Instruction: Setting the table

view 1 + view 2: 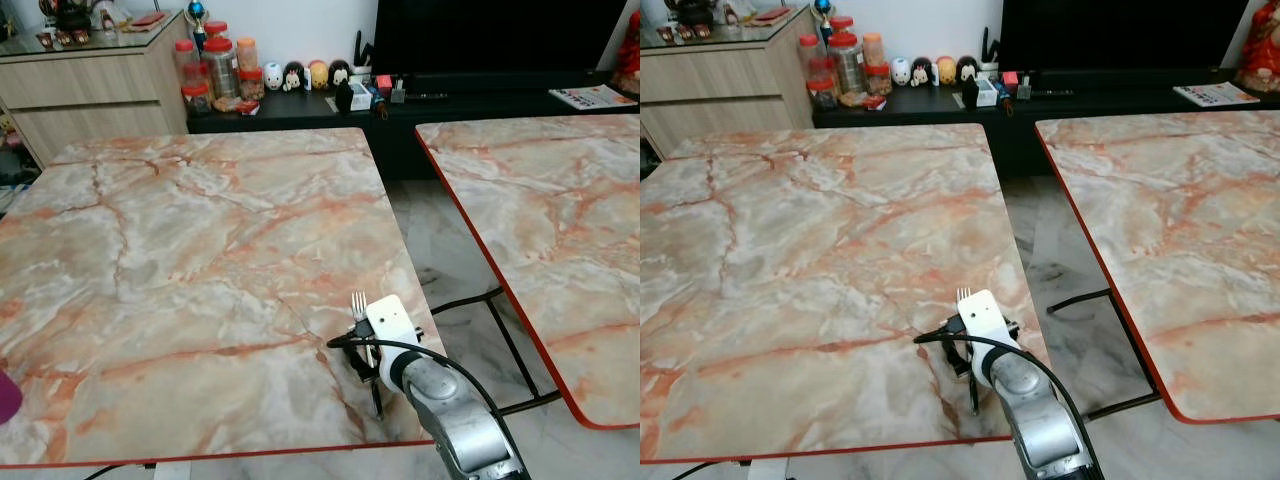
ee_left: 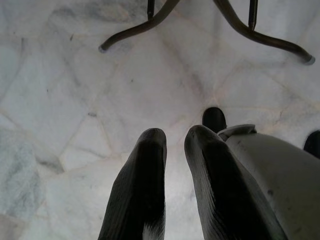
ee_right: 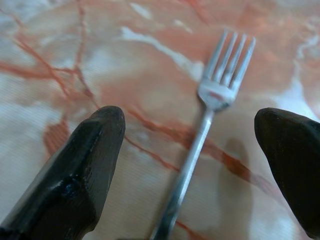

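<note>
No brand or label could be read anywhere; the printed sheet (image 1: 594, 96) on the low black cabinet (image 1: 480, 95) was too small to make out, and the jars (image 1: 218, 64) with red lids beside the wooden sideboard (image 1: 95, 80) showed no legible writing. The fork (image 3: 207, 117) lay flat on the near right part of the marble-patterned table (image 1: 180, 260), close to its red-trimmed front edge, tines pointing away from the robot. The right gripper (image 3: 192, 165) hovered just over it with its two black fingers (image 3: 82, 165) spread wide, one on each side of the handle and touching nothing, so the fork lay released between them. In the head views the silver right arm reached in from the lower right, its white wrist housing covering most of the fork so that the tines (image 1: 358, 302) peeked out beyond it. A second table (image 1: 560, 230) of the same pink-veined pattern stood apart to the right, with pale marble floor (image 1: 440, 260) between them. Small figurines (image 1: 305, 75) lined the cabinet under a dark screen (image 1: 490, 35). The left gripper (image 2: 172, 150) hung low over the pale floor near curved dark table legs (image 2: 135, 30), its fingers nearly together with a narrow gap, grasping nothing.
</note>
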Motion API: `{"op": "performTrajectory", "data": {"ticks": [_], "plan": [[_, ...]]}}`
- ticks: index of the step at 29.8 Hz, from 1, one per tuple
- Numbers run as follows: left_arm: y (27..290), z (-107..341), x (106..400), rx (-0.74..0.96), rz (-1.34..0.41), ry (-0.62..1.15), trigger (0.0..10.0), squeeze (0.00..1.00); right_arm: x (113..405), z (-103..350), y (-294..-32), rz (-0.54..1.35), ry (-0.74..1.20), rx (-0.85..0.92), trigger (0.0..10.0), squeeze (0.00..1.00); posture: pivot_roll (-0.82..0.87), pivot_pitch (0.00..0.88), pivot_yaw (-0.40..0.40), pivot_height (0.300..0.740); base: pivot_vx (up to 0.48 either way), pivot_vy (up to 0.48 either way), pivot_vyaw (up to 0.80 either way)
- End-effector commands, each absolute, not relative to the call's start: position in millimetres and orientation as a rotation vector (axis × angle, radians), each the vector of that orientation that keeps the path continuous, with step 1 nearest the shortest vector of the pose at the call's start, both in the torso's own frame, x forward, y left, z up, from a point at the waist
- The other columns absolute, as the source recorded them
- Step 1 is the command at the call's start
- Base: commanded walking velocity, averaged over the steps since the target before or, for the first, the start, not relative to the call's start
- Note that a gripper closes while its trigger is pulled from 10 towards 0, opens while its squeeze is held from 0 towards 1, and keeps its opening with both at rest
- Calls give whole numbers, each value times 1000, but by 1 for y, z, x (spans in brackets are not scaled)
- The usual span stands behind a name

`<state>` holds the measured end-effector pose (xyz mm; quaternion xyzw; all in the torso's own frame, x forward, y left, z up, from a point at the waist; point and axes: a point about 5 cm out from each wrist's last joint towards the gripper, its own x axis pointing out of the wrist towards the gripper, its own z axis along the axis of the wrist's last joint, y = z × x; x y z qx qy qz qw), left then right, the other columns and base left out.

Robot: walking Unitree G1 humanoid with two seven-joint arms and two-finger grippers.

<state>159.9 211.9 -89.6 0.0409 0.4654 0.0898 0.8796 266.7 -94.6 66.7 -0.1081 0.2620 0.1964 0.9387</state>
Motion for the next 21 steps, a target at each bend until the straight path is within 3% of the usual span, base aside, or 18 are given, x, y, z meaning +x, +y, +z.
{"op": "performTrajectory", "data": {"ticks": [1,16,17,18,21], "plan": [[217,-90,156,91,207,976,10000,0,266,72,-92,412,530,-219,10000,0,-63,0,10,740,0,0,0],[208,-92,156,59,184,987,10000,0,260,63,-112,343,616,-250,10000,0,-72,0,5,740,0,0,0],[208,-92,156,58,183,988,10000,0,259,61,-113,337,621,-251,4078,0,-69,0,4,740,0,0,0],[208,-92,156,58,184,988,10000,0,259,61,-113,333,622,-251,0,0,-69,0,4,740,0,0,0],[209,-92,155,57,184,990,10000,0,259,61,-114,337,622,-255,0,0,-70,0,5,740,0,0,0]]}}
